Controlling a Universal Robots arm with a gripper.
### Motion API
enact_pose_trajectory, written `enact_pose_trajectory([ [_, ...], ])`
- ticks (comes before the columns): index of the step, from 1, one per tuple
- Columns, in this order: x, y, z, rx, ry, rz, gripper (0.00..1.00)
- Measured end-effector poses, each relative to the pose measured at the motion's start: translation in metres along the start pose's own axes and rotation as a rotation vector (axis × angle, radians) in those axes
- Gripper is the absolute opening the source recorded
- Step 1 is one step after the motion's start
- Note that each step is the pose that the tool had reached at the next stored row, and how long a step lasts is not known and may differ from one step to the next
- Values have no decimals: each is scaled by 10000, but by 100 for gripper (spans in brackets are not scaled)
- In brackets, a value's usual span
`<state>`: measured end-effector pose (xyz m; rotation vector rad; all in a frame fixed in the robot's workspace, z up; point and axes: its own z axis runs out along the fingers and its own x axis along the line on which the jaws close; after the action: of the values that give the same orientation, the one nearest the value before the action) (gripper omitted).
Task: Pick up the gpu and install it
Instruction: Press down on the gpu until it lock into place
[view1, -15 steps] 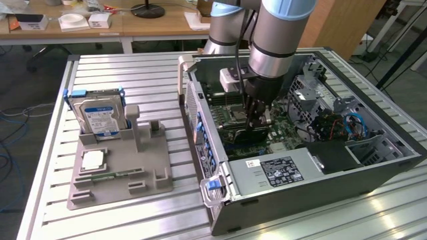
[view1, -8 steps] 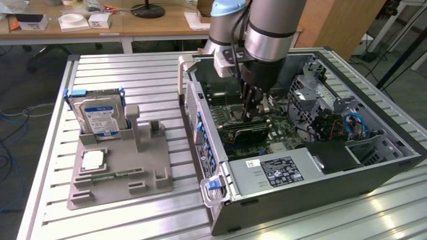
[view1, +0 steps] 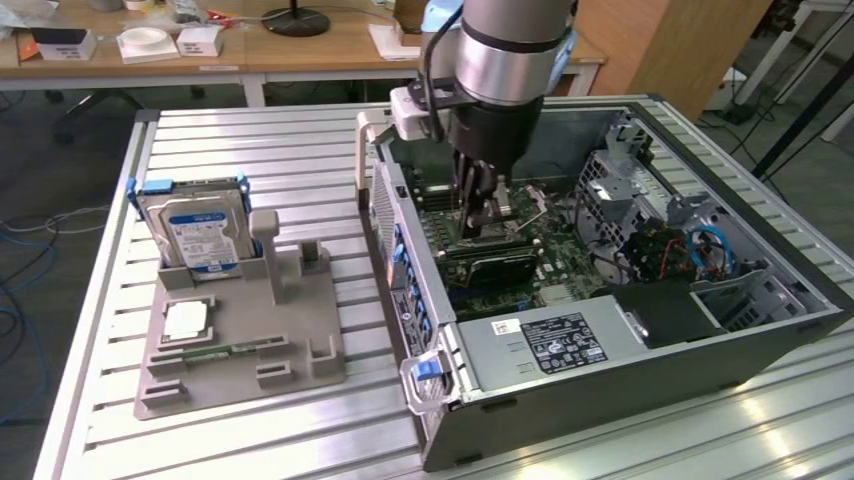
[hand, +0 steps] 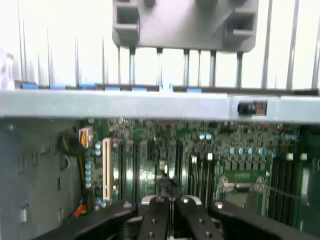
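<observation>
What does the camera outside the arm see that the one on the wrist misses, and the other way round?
The exterior view alone gives the hard drive standing in its holder, the power supply and blue cables in the case.

The wrist view alone gives a white slot on the board and orange connector.

Both share the shut pincer low over the motherboard, the case wall and grey parts tray.

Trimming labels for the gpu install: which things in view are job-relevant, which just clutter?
Job: claw, shut, inside computer case; motherboard; dark card beneath claw, likely the gpu.
Lying about: hard drive, RAM stick, square chip, grey holder.
</observation>
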<state>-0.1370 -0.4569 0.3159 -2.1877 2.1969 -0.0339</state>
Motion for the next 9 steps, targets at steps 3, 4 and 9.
enact_pose_trajectory([
  [3, 11, 36, 0, -241, 0, 1, 11],
  [4, 13, 36, -2, -423, 3, 4, 11],
  [9, 25, 15, 16, -1042, 4, 14, 11],
])
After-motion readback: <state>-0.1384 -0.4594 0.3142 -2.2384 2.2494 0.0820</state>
